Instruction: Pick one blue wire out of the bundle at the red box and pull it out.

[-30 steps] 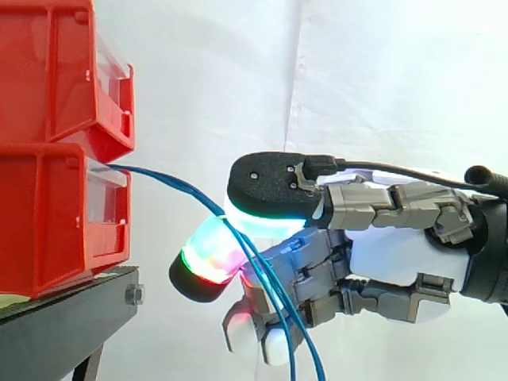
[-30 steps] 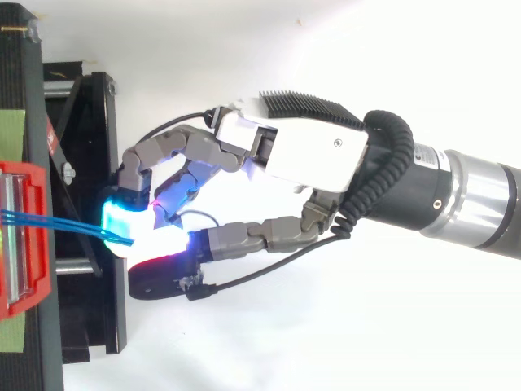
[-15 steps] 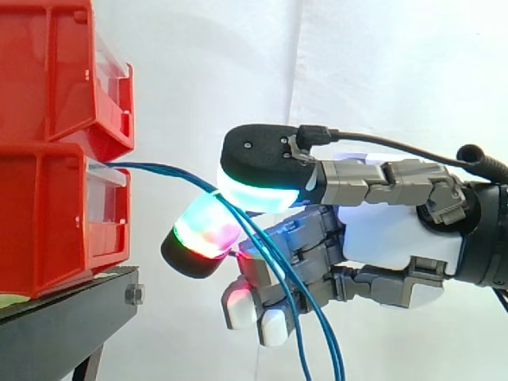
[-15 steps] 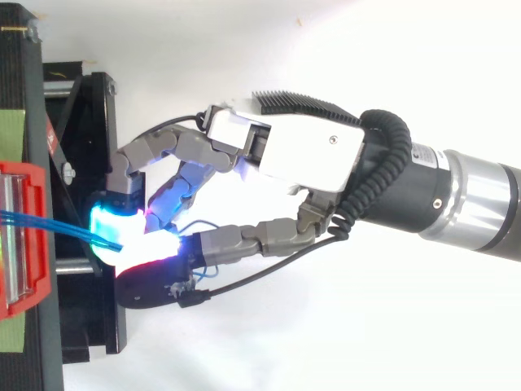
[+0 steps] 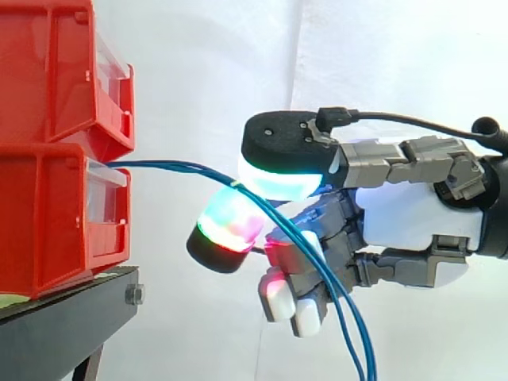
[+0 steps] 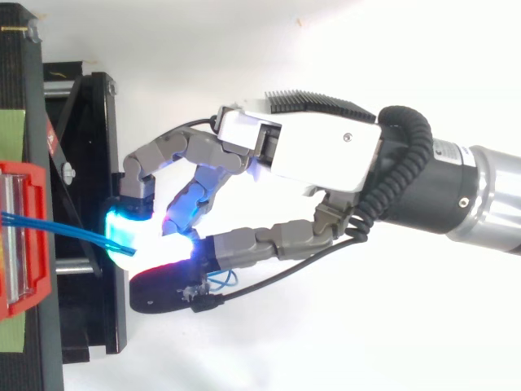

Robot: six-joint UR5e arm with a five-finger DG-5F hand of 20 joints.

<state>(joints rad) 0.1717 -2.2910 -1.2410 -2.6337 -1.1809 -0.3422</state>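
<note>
Thin blue wires [image 5: 159,166] run from the lower red plastic bin [image 5: 48,214] at left centre to the grey-and-white robot hand [image 5: 413,214] at right. The hand has drawn back rightward in the last half second, pulling them farther out. Its glowing pads [image 5: 282,178] pinch the strands, apparently more than one. The slack hangs toward the lower right. No writing is legible.

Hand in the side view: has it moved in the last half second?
Yes. The hand has drawn rightward, away from the red bins, pinching the blue wires.
</note>
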